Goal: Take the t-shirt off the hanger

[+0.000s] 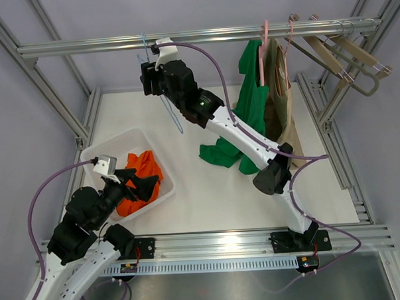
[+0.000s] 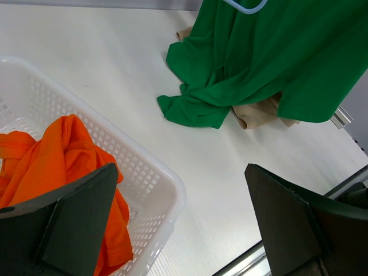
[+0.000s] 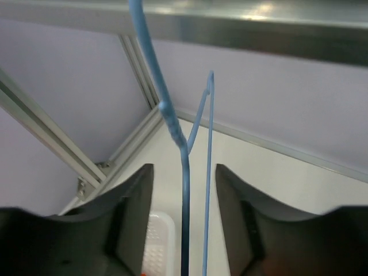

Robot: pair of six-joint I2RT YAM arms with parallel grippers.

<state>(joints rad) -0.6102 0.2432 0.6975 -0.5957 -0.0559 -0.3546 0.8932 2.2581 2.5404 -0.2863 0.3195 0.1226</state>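
Observation:
A bare blue wire hanger (image 1: 173, 116) hangs at the left of the top rail (image 1: 215, 36). My right gripper (image 1: 147, 72) is up at it. In the right wrist view the jaws (image 3: 184, 169) stand apart with both hanger wires (image 3: 185, 149) between them, not clamped. An orange t-shirt (image 1: 144, 169) lies in the white basket (image 1: 120, 137). My left gripper (image 1: 142, 182) is open and empty over the basket's near right corner (image 2: 167, 190), next to the orange t-shirt (image 2: 57, 155). A green t-shirt (image 1: 251, 101) hangs from a pink hanger (image 1: 266, 34), its lower part trailing on the table (image 2: 195, 109).
A tan garment (image 1: 280, 87) hangs behind the green one. Several wooden hangers (image 1: 342, 51) hang at the right end of the rail. Aluminium frame posts stand at the table's left and right edges. A metal rail runs along the near edge.

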